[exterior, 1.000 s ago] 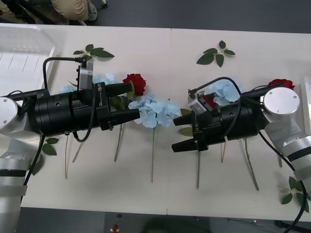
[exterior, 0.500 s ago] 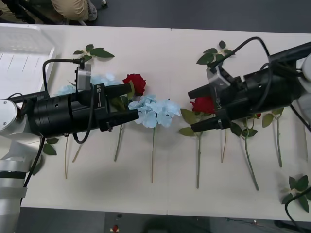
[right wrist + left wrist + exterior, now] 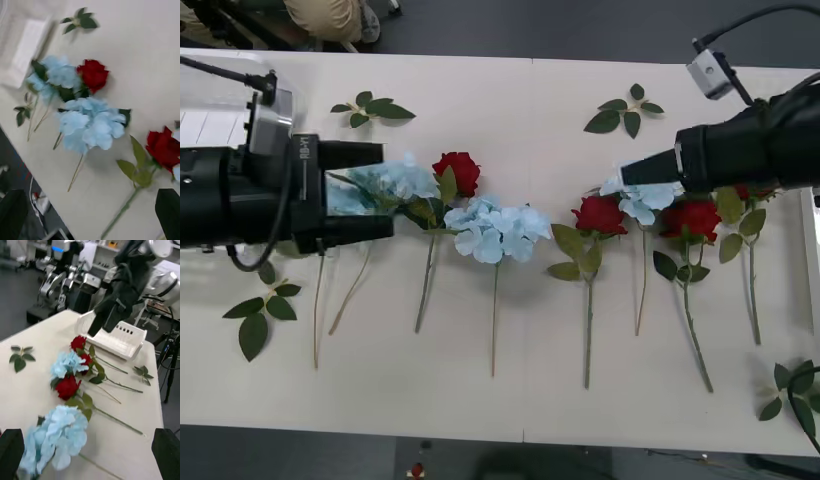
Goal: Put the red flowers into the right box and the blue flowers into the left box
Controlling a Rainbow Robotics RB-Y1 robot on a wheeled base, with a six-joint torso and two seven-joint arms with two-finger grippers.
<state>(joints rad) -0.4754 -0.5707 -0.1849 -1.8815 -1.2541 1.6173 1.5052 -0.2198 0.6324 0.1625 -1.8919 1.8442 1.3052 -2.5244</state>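
Red flowers lie in a row across the table: one rose (image 3: 457,172) left of centre, three more (image 3: 598,215) (image 3: 692,218) on the right. Blue flowers lie among them at the left (image 3: 395,180), centre (image 3: 498,228) and right (image 3: 640,200). My left gripper (image 3: 383,190) hovers open at the left, its fingers either side of the leftmost blue flower. My right gripper (image 3: 625,178) is raised at the right, over the right blue flower, and its wrist view shows it open. The left box (image 3: 220,90) sits at the far left corner. The right box (image 3: 116,339) shows in the left wrist view.
Loose green leaf sprigs lie at the back left (image 3: 372,108), back right (image 3: 625,112), front left (image 3: 258,315) and front right (image 3: 790,392). The long stems point toward the table's front edge. Other robots and stands fill the room behind (image 3: 60,273).
Both arms have pulled back outward, the left one to the left, the right one up and to the right. The roses and blue flower they covered now show.
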